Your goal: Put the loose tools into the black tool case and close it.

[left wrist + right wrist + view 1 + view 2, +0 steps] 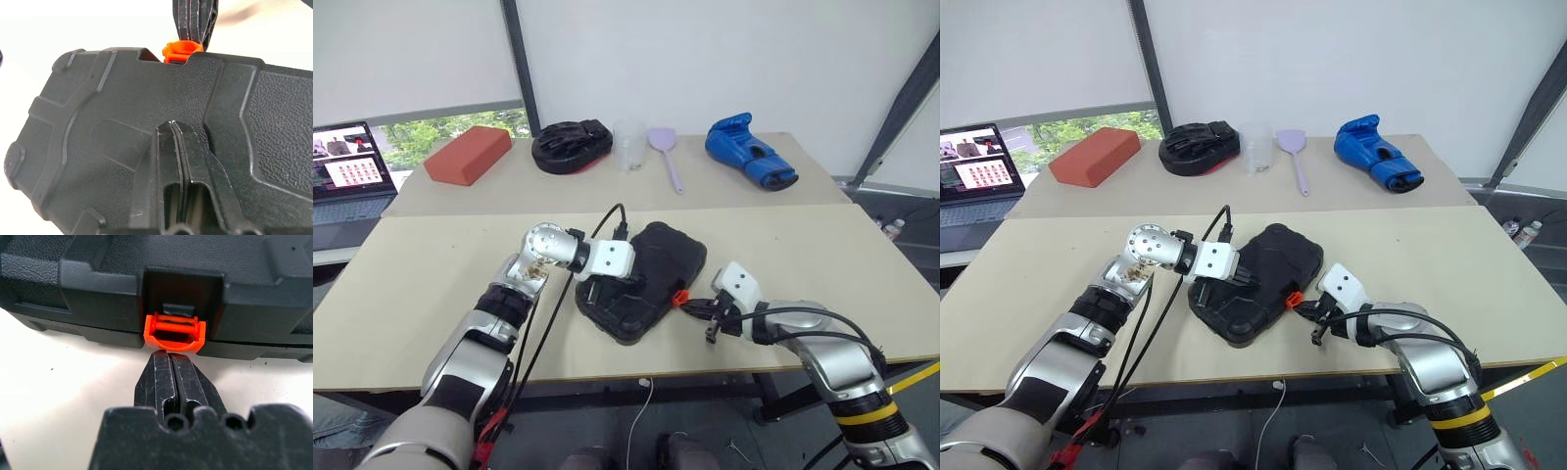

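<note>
The black tool case [656,259] lies flat near the table's front edge with its lid down. Its small orange latch [172,333] sticks out of the side facing my right arm. My left gripper [172,126] is shut, and its tips rest on the textured lid. My right gripper [168,356] is shut too, with nothing held, and its tips stand right at the latch's lower edge; whether they touch it I cannot tell. In the left eye view the right gripper [693,305] sits just right of the latch [679,296]. The loose tools are hidden.
Along the far side of the table stand a red brick [468,154], a round black mitt [570,145], a clear cup [628,145], a lilac spatula [668,155] and a blue boxing glove [749,150]. A laptop [347,174] sits at the far left.
</note>
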Controlling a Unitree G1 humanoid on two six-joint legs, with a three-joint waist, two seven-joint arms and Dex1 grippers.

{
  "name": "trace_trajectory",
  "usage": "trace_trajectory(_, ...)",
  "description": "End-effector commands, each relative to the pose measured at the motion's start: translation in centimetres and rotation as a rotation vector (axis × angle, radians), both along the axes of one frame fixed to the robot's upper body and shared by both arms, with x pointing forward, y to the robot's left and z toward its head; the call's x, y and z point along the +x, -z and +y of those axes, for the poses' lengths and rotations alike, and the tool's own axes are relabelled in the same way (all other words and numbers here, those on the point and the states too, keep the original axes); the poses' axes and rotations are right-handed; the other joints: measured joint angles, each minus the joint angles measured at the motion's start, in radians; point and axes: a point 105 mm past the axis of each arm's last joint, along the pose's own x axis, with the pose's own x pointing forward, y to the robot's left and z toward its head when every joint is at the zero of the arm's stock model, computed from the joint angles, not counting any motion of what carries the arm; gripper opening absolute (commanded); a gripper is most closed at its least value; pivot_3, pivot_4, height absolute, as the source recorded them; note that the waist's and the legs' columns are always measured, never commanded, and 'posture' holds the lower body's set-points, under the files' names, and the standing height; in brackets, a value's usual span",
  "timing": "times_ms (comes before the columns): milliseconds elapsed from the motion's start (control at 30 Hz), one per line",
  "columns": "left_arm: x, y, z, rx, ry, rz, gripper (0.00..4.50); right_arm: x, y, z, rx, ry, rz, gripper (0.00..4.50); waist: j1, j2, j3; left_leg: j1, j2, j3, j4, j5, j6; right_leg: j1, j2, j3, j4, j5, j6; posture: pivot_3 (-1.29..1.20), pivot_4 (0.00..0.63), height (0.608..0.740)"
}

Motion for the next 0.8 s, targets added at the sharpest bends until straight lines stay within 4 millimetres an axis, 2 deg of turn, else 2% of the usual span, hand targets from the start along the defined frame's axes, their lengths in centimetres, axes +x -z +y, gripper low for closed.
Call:
trace_trajectory(33,-1.8,6.2,1.3,0.183,0.003,0.175,0.07,0.8,-6.2,2.1,0.046,-0.098,-0.250,0.00,-0.004,0.000,0.000,0.000,0.000,0.000,0.000,0.000,0.000,0.000,0.000,0.000,0.000,0.000,0.000,0.00,0.150,0.740)
trace_trajectory(167,-1.8,6.4,1.5,0.187,-0.003,0.177,0.07,1.1,-6.6,1.8,0.037,-0.102,-0.258,0.00,-0.006,0.001,-0.001,0.000,0.000,0.000,-0.001,0.000,0.000,-0.001,0.001,0.000,0.000,0.000,0.000,0.00,0.150,0.740)
trace_trajectory(367,-1.7,6.4,1.8,0.183,-0.022,0.179,0.07,1.0,-5.7,2.1,0.030,-0.115,-0.236,0.00,-0.001,0.000,-0.009,0.001,0.001,0.000,-0.002,0.000,0.000,0.000,0.001,0.000,0.000,0.000,0.000,0.00,0.150,0.740)
trace_trajectory(500,-0.6,5.0,3.4,0.108,-0.134,0.205,0.07,0.1,-5.7,0.6,0.044,-0.096,-0.190,0.00,0.003,-0.002,-0.012,0.000,0.000,-0.001,-0.002,-0.001,0.001,0.000,0.001,0.000,-0.001,0.000,0.000,0.00,0.150,0.740)
trace_trajectory(567,0.0,3.5,4.5,0.038,-0.198,0.229,0.00,-0.5,-6.3,-0.6,0.084,-0.078,-0.152,0.59,0.001,-0.002,-0.011,0.000,0.000,-0.001,-0.002,-0.001,0.002,0.000,0.001,0.001,-0.002,0.000,0.000,0.00,0.150,0.740)
trace_trajectory(633,0.1,1.5,5.9,-0.054,-0.261,0.301,0.53,-1.1,-7.1,-2.2,0.127,-0.064,-0.114,1.04,-0.008,-0.002,-0.011,-0.001,0.000,0.000,-0.002,-0.001,0.002,-0.002,0.001,0.001,-0.003,-0.001,0.000,0.00,0.150,0.740)
trace_trajectory(700,-0.4,-0.3,8.0,-0.116,-0.306,0.360,1.11,-2.0,-8.1,-3.7,0.148,-0.078,-0.078,1.76,-0.017,-0.002,-0.011,-0.002,0.000,0.000,-0.003,-0.001,0.002,-0.004,0.001,0.001,-0.002,-0.001,0.000,0.00,0.150,0.740)
trace_trajectory(800,-2.4,-3.3,11.8,-0.182,-0.365,0.438,2.20,-3.9,-9.6,-6.5,0.112,-0.139,-0.009,2.78,-0.024,0.000,-0.006,-0.002,0.001,0.000,-0.007,-0.001,0.002,-0.006,0.002,0.000,-0.002,-0.002,-0.002,0.00,0.150,0.740)
